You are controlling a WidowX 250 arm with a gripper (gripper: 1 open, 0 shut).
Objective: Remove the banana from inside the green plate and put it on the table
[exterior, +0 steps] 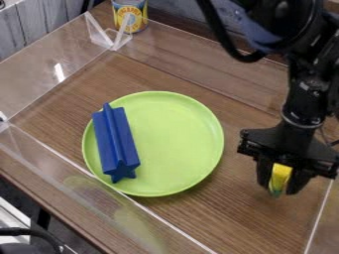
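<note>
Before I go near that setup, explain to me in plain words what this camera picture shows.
The dark machine coming in from the upper right is a single robot arm, ending in a gripper, its mechanical hand. The one camera looks down at an angle on a brown wooden table with clear walls at its edges. On it lies a round green plate, with a blue block on its left part. The yellow banana is off the plate, to its right, between the gripper's fingers; I cannot tell whether they grip it. A can stands at the top left.
</note>
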